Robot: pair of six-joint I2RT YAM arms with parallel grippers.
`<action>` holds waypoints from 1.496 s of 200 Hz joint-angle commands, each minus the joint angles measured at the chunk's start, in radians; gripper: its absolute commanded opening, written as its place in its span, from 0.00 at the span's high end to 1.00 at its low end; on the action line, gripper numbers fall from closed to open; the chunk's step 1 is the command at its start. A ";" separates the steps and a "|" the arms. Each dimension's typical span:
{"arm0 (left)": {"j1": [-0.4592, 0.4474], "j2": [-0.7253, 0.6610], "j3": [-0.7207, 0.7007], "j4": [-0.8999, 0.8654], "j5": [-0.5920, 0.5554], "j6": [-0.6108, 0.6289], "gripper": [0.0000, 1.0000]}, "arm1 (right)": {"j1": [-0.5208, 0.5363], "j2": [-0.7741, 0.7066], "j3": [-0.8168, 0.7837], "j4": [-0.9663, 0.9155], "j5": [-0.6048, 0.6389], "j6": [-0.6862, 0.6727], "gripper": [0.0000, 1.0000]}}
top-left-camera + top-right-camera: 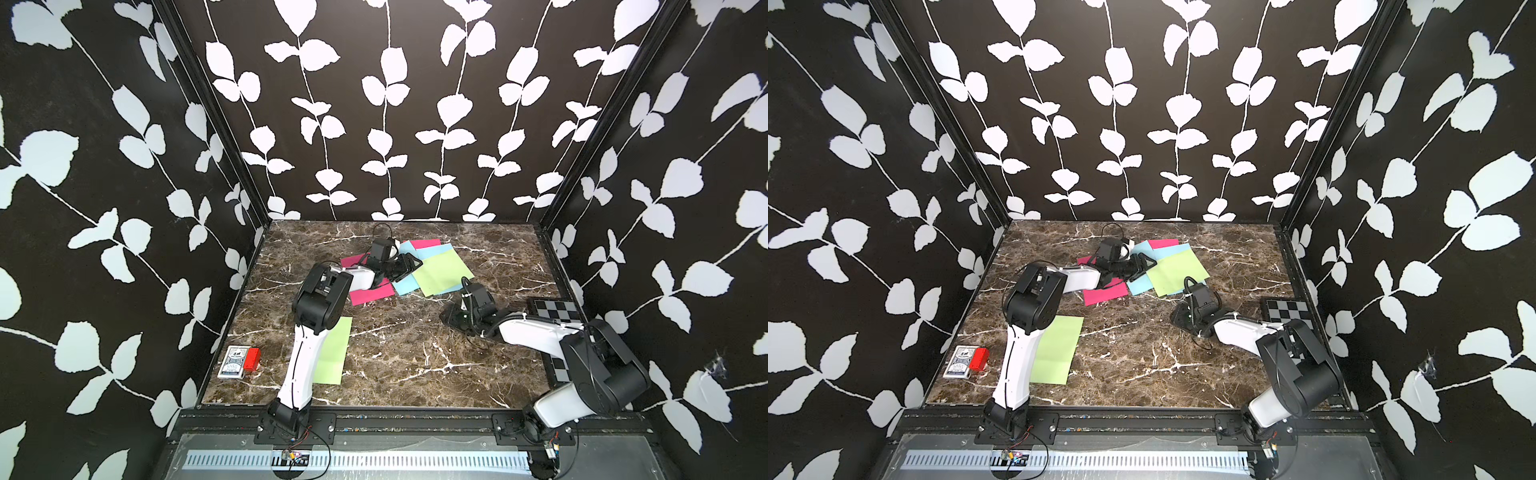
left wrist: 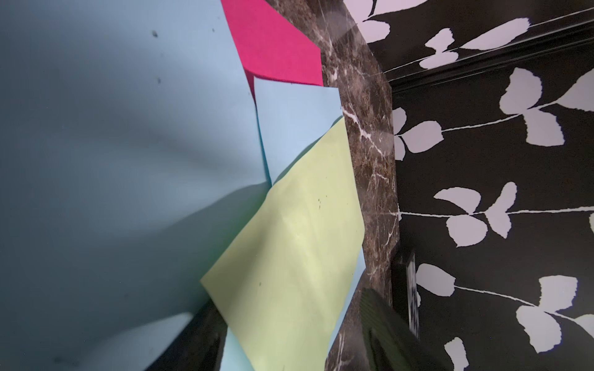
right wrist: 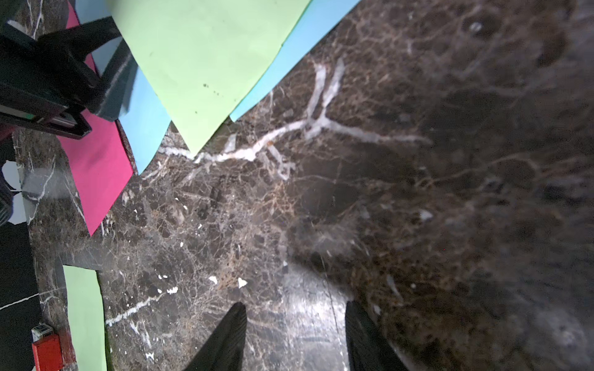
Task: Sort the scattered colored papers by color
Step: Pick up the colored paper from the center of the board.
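Observation:
The colored papers lie in an overlapping pile at the back middle of the marble table: a light green sheet (image 1: pixel 442 274) on top, pale blue sheets (image 1: pixel 436 250) under it, and magenta sheets (image 1: pixel 372 293) at the back and the left. A lone green sheet (image 1: pixel 334 353) lies at the front left, partly under my left arm. My left gripper (image 1: pixel 411 266) is low at the pile's left side. In the left wrist view the gripper (image 2: pixel 289 295) is open, with the green sheet's (image 2: pixel 289 257) corner between the jaws. My right gripper (image 3: pixel 295 321) is open over bare marble.
A black-and-white checkerboard panel (image 1: pixel 557 311) lies at the right edge under my right arm. A small patterned card box with a red block (image 1: pixel 239 361) sits at the front left corner. Leaf-patterned walls close in three sides of the table.

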 commanded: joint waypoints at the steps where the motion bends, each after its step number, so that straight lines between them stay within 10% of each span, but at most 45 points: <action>1: 0.003 0.007 0.028 -0.011 0.022 0.010 0.37 | -0.004 0.012 -0.029 0.026 -0.005 0.013 0.50; 80: 0.002 0.032 0.058 -0.015 0.037 0.009 0.50 | -0.004 0.025 -0.033 0.039 -0.011 0.013 0.50; 179: 0.002 0.075 0.099 -0.030 0.042 0.011 1.00 | -0.004 0.010 -0.031 0.027 -0.016 0.001 0.50; 299: 0.004 -0.124 0.039 0.088 0.151 0.006 1.00 | -0.009 -0.210 -0.173 0.283 0.043 0.140 0.41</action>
